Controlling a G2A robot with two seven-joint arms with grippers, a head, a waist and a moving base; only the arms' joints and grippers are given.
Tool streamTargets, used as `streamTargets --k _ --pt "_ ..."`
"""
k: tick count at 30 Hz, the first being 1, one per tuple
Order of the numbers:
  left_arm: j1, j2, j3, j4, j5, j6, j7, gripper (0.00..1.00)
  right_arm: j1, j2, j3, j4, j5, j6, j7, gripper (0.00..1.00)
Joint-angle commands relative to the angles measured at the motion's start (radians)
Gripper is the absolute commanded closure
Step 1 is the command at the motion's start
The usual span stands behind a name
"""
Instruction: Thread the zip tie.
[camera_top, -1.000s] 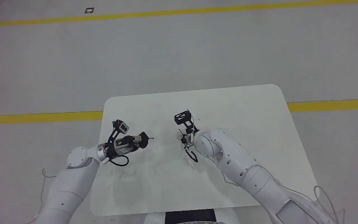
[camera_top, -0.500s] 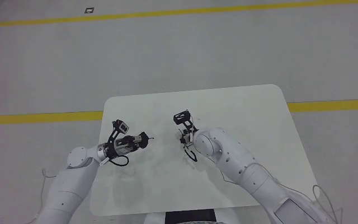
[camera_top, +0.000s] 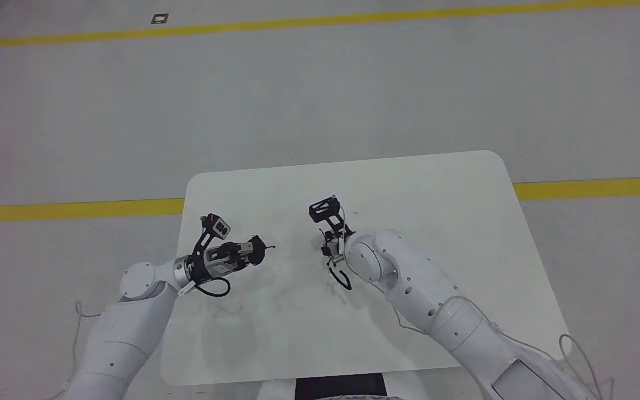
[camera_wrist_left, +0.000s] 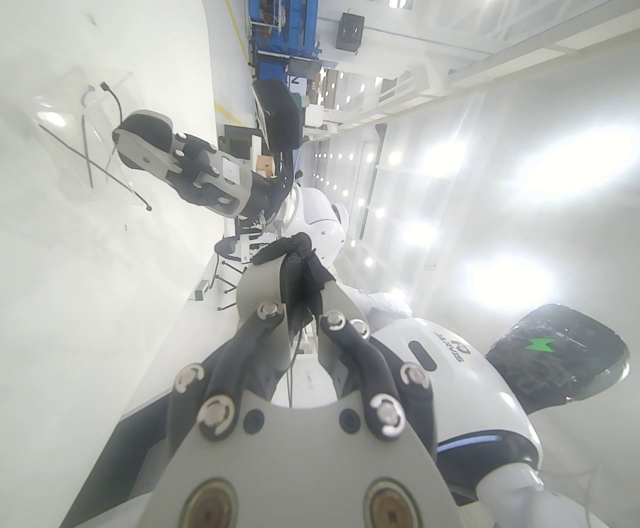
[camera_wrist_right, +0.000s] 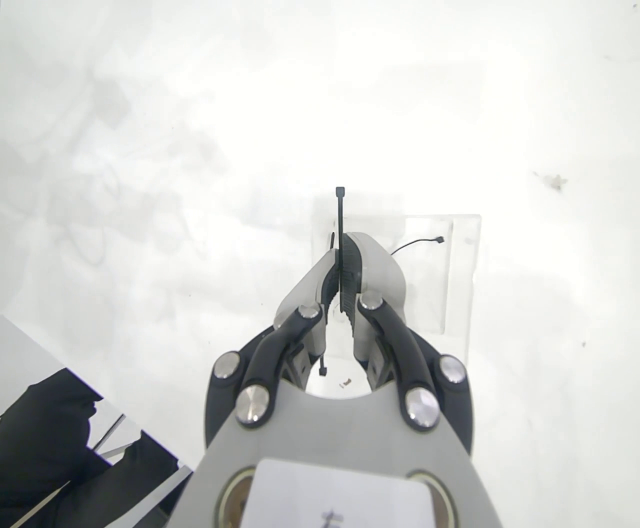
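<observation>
My right gripper (camera_wrist_right: 342, 250) is shut on a black zip tie (camera_wrist_right: 340, 210), pointing down. The strap runs up between its fingers and the head sticks out past the tips. Below it a clear tray (camera_wrist_right: 460, 280) lies on the white table and holds a few loose zip ties (camera_wrist_right: 417, 242). The left wrist view has the right gripper (camera_wrist_left: 119, 136) over that tray (camera_wrist_left: 55, 150), with the held tie's head (camera_wrist_left: 103, 87) curving away from the tips. My left gripper (camera_top: 258, 247) hangs a short way off above the table, its black-padded fingers (camera_wrist_left: 300, 250) shut.
The white table (camera_top: 440, 200) has rounded corners, and its far and right parts lie bare. The two grippers face each other near its middle. Grey floor with yellow lines surrounds it.
</observation>
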Motion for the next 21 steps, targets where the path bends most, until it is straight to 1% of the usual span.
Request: streamTargets --k 1,7,11,14,17,21 --pt "0.0 0.0 0.0 0.0 0.0 0.0 0.0 1.0 -0.01 0.003 0.008 -0.02 -0.008 0.001 0.002 1.0" --pt "0.0 0.0 0.0 0.0 0.0 0.0 0.0 1.0 -0.048 0.015 0.046 -0.096 -0.021 -0.006 -0.002 1.0" --pt "0.0 0.0 0.0 0.0 0.0 0.0 0.0 1.0 -0.094 0.029 0.098 -0.171 -0.007 -0.04 -0.027 1.0" --pt "0.0 0.0 0.0 0.0 0.0 0.0 0.0 1.0 -0.139 0.042 0.146 -0.233 0.011 -0.09 -0.055 1.0" --pt "0.0 0.0 0.0 0.0 0.0 0.0 0.0 1.0 -0.187 0.056 0.195 -0.285 0.05 -0.169 -0.101 1.0" --pt "0.0 0.0 0.0 0.0 0.0 0.0 0.0 1.0 -0.24 0.07 0.252 -0.322 0.123 -0.28 -0.161 1.0"
